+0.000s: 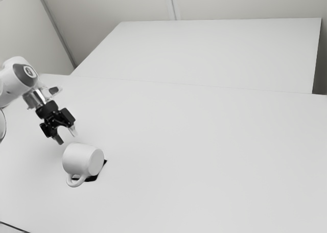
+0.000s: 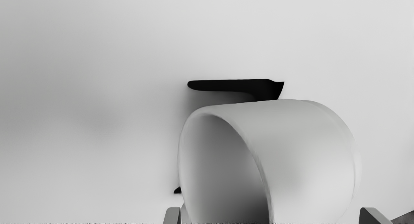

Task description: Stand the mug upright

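We see the white, rounded mug [image 1: 77, 159] lying on its side on the plain white table [image 1: 204, 156], toward the exterior view's left. Its flat round base [image 1: 96, 162] faces the exterior view's right, and its looped white handle [image 1: 76, 184] is on the side nearer the exterior camera. A flat black shape [image 1: 92, 179] shows at the mug's underside. Our black two-finger gripper [image 1: 67, 138] is tilted above the table, near the mug and on its exterior-view left. Its fingers [image 2: 372, 216] stand wide apart and have hold of nothing. In the wrist view we look partly into the mug's open mouth, its grey-shaded inside showing past the smooth rim.
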Robot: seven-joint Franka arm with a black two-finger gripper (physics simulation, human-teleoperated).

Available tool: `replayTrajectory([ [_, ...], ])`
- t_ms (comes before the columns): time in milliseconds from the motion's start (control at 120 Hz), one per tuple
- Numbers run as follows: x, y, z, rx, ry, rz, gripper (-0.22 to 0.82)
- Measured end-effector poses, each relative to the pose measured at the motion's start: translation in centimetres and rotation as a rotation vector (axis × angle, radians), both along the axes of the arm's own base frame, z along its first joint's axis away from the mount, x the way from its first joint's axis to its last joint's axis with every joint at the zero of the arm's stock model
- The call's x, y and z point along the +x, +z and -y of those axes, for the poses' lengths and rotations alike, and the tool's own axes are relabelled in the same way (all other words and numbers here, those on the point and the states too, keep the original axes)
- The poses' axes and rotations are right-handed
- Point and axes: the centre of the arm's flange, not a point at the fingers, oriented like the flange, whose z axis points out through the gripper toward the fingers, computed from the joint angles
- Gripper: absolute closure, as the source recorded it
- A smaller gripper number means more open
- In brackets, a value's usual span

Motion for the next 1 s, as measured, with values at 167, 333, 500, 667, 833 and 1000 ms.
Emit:
replayTrajectory([
  [167,-1.5,-2.3,0.4,-0.100,0.057,-0.058,0.00],
  [333,-2.6,-3.6,0.9,-0.183,0.101,-0.105,0.00],
  [500,-3.6,-4.6,1.7,-0.271,0.145,-0.156,0.00],
  [667,-4.8,-5.3,1.9,-0.328,0.190,-0.193,0.28],
  [833,-5.6,-5.5,1.6,-0.343,0.218,-0.215,0.59],
  [1000,-5.5,-4.6,1.7,-0.341,0.212,-0.205,0.68],
])
